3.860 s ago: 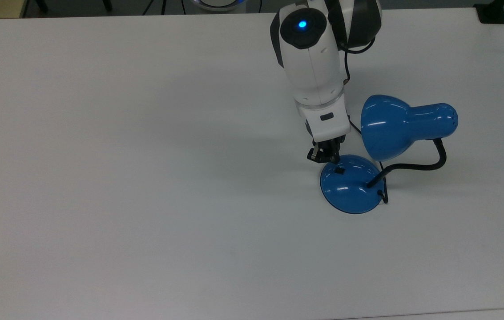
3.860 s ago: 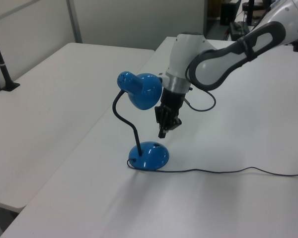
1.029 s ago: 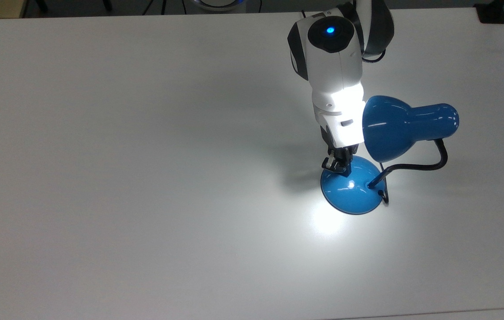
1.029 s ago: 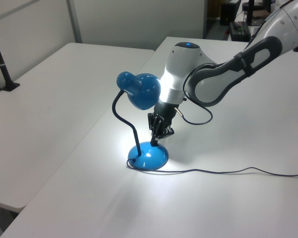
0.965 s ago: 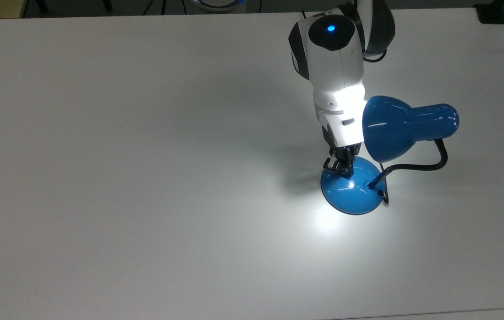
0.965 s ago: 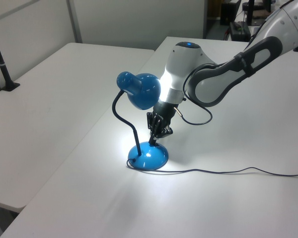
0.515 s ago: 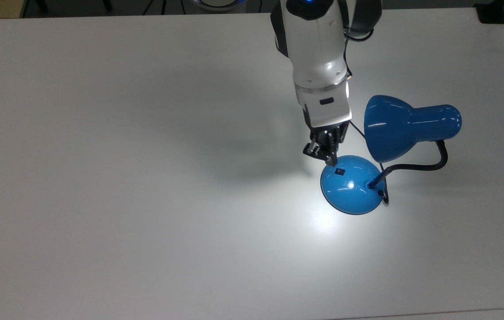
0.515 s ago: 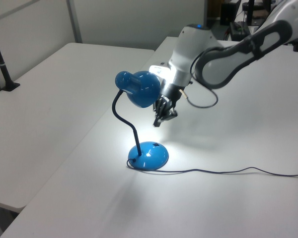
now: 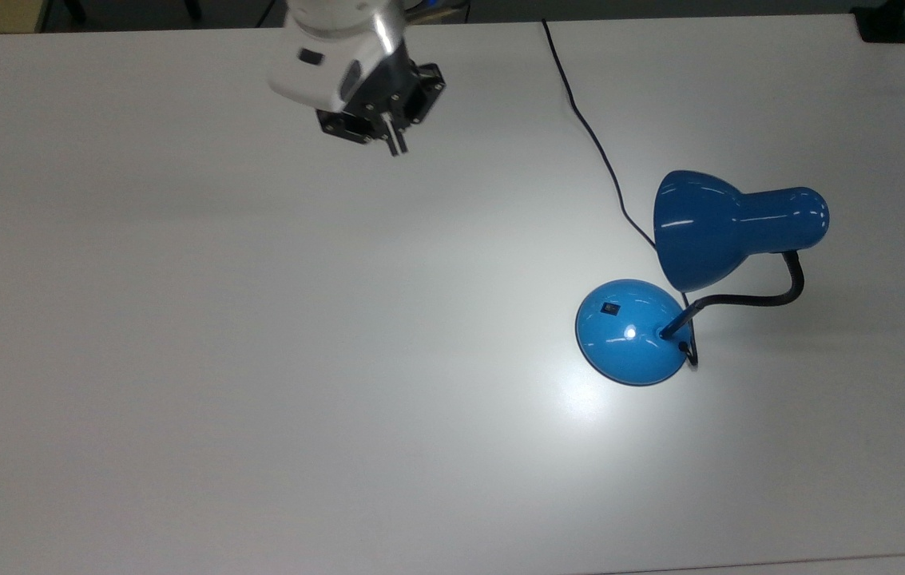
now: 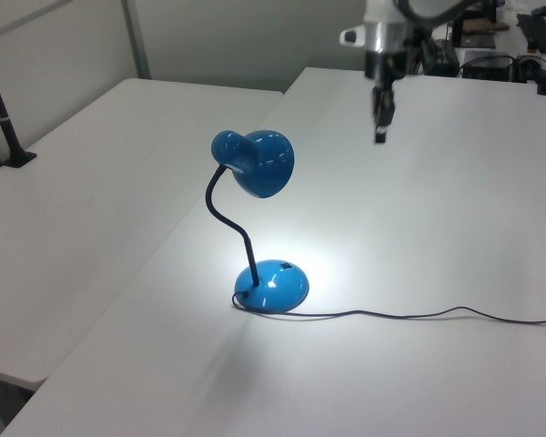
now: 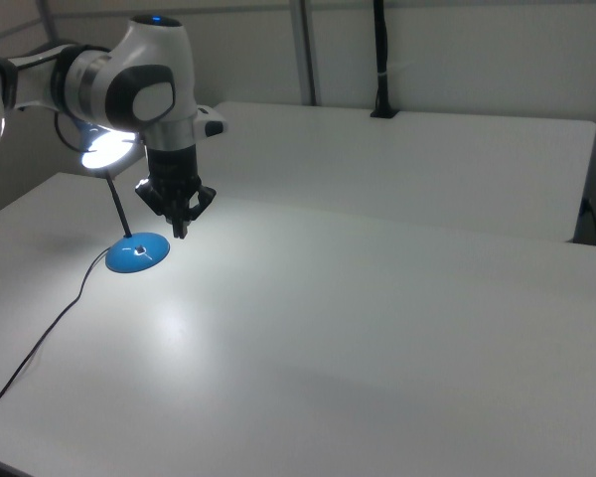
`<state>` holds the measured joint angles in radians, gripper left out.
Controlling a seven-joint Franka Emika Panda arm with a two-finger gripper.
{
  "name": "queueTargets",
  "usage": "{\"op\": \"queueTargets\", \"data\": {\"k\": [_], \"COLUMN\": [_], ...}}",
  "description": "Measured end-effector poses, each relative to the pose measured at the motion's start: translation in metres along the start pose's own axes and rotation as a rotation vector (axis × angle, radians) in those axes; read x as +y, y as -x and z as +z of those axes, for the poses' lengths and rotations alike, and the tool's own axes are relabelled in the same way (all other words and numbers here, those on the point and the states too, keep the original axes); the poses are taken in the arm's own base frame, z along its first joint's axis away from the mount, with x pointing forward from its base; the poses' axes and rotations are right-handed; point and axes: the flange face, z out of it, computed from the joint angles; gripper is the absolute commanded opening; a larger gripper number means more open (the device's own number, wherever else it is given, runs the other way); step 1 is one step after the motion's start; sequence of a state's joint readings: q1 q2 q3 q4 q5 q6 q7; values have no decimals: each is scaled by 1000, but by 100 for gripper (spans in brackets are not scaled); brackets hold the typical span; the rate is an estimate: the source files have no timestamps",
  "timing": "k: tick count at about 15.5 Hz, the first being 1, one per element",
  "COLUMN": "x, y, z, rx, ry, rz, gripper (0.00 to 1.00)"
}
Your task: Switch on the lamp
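In the top view, the end effector (image 9: 396, 146) is seen toward the upper left of centre, held above the white counter (image 9: 220, 335) and well apart from the lamp (image 9: 692, 271); its two fingers are pressed together with nothing between them, so it is clenched and empty. The same end effector (image 10: 380, 135) is shown in the left view hanging fingers-down over the far part of the counter (image 10: 419, 237), and in the right view it (image 11: 181, 232) is seen with its fingers pointing down just to the right view's right of the lamp's base (image 11: 137, 253). Further to the top view's right, the lamp is set upright on the counter: its round blue base (image 9: 633, 332) is lit, with a small black switch (image 9: 610, 307) on the dome, and a bright pool of light is cast on the counter around it. A black gooseneck (image 9: 772, 294) is curved up from the base to the blue shade (image 9: 728, 226), which is turned toward the base. A black cord (image 9: 588, 128) is run from the lamp across the counter toward the top view's upper edge. In the left view the lamp (image 10: 259, 228) is placed near the counter's left edge, with its cord (image 10: 409, 316) trailing off to the left view's right.
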<state>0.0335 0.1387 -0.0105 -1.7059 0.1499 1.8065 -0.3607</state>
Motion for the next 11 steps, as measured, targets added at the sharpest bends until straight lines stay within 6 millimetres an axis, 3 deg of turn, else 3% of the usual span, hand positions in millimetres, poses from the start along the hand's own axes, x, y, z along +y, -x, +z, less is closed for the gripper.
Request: {"op": "queueTargets", "data": {"k": [1,2,8,11], "x": [13,22,44,48], "y": [11,21,46,51], "z": [-13,-23,-70,-74], "rx": [-27,-51,-30,-48], "ry": [18,42,123,121], "rz": [70,133,388,441], "gripper": [58,100,100,100]}}
